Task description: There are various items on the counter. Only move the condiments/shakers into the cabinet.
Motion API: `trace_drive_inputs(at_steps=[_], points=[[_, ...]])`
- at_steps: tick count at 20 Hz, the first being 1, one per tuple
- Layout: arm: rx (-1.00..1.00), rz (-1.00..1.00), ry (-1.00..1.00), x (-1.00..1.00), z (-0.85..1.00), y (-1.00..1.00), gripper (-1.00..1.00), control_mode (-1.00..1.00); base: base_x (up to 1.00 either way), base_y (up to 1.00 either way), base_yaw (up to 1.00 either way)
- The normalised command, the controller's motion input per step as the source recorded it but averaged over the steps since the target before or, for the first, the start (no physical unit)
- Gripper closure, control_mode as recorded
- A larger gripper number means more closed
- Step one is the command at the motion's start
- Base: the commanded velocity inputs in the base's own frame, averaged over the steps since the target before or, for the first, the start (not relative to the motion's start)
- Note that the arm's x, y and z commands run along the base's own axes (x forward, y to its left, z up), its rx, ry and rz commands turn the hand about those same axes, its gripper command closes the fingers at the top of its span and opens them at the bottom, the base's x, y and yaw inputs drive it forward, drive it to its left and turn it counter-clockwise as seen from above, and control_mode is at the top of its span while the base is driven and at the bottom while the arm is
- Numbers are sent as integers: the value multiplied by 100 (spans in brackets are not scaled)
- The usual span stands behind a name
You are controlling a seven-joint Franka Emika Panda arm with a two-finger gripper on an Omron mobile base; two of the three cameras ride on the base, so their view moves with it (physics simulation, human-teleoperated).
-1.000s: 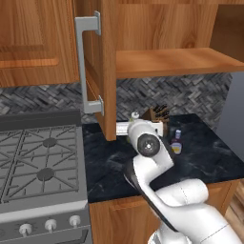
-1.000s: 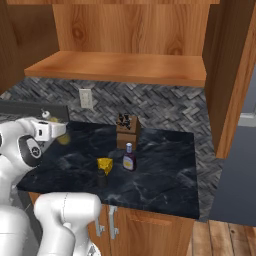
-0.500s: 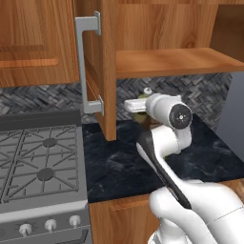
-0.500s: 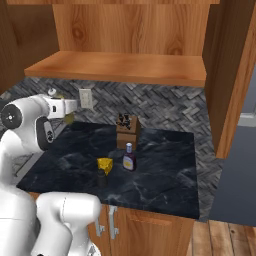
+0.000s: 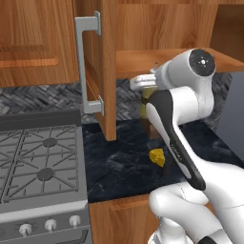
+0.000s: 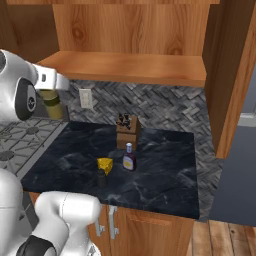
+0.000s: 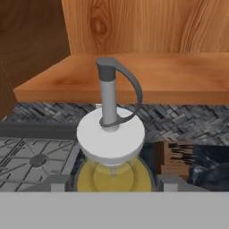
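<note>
One second has lifted the arm from counter (image 6: 165, 165) height to just under the cabinet (image 6: 130, 67) shelf; the wrist reaches level toward that shelf; the gripper (image 7: 114, 181) pinches the yellow-olive bottle (image 7: 112, 147) upright between its jaws, nozzle toward the shelf edge; shaker (image 6: 102, 178), blue-capped bottle (image 6: 129, 157), cheese wedge (image 6: 105, 164) and knife block (image 6: 127, 132) sit on the counter.

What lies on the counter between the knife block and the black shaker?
In the right base view, the yellow cheese wedge and blue-capped bottle lie between knife block and black shaker.
</note>
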Motion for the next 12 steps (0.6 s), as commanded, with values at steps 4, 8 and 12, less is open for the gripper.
trace_drive_inputs(at_steps=[4, 8, 12], points=[[0, 0, -16, -16, 27, 0, 100, -100, 0, 0, 0], [0, 0, -24, -14, 100, 3, 100, -100, 0, 0, 0], [0, 0, -10, 0, 69, 4, 100, -100, 0, 0, 0]])
